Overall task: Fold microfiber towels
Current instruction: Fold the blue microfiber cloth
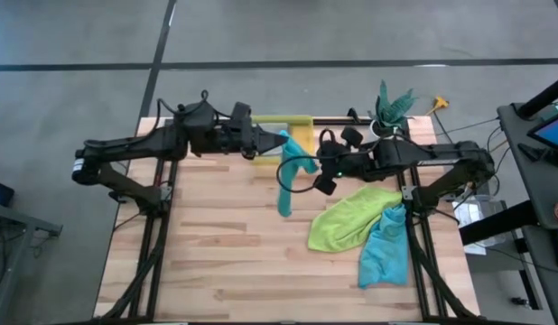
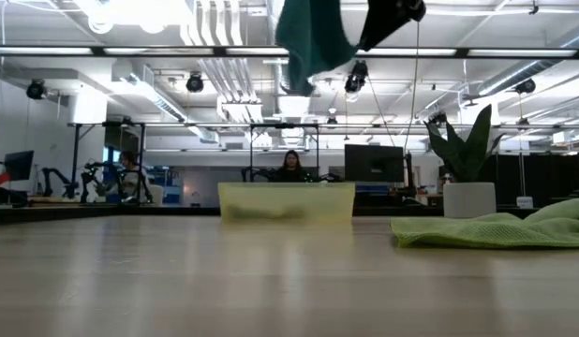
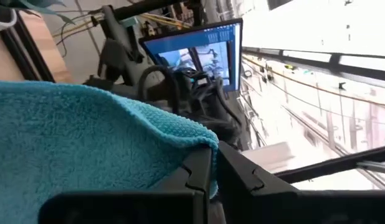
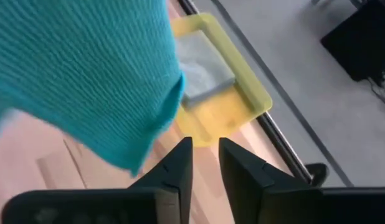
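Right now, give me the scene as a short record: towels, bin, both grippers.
held towel: teal towel hangs in the air off the left gripper
left gripper: shut on a corner of the teal towel, near the bin
right gripper: beside the hanging towel, fingers close together, nothing seen between them
bin: yellow bin at the far table edge, grey towel folded inside
unfolded: lime green towel, second teal towel, crumpled, overlapping

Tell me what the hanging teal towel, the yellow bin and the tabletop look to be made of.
Teal towel: soft looped microfiber-like cloth, matte; its nubby pile shows, and it drapes limp from the left gripper.
Yellow bin: likely thin plastic, smooth and translucent; the low view shows light through its wall.
Tabletop: pale wood planks, apparently butcher-block style, with visible grain and seams, and a low sheen.
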